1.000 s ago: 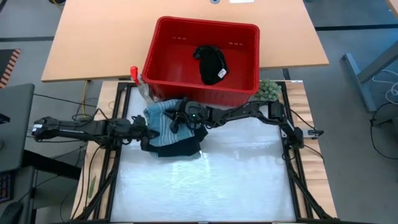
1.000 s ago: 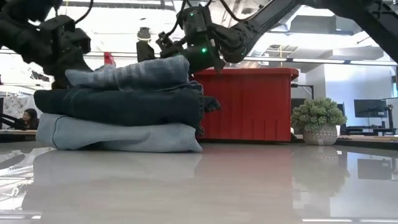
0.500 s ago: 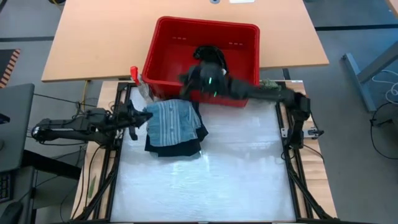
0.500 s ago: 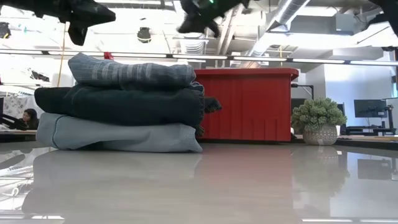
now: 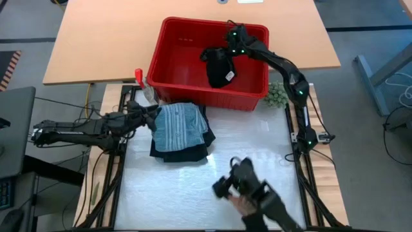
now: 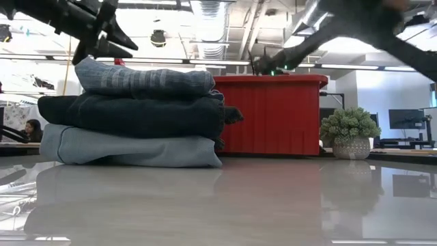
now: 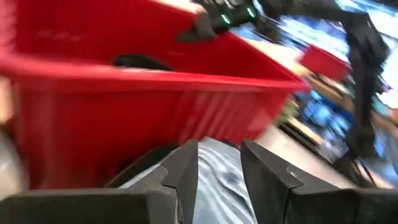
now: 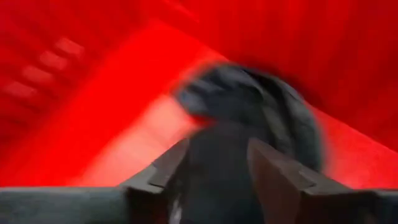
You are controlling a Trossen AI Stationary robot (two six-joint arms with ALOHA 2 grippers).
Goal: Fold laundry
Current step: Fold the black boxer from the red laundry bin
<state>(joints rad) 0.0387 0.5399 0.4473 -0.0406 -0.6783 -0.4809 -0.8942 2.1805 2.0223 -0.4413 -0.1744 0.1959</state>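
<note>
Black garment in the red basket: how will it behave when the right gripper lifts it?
The black garment lies crumpled, so it will probably hang limp and unfold. It looks light, likely easy to lift. A single pinch may catch one layer only, leaving the rest trailing in the red basket.

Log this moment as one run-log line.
left pincer: open, beside folded stack | right pincer: open, above black garment in red basket

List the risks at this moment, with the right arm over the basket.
1. The right gripper, open above the black garment, may grab only a fold and drag it over the red basket wall.
2. The left gripper, open beside the folded stack, could nudge the striped top piece askew.
</note>
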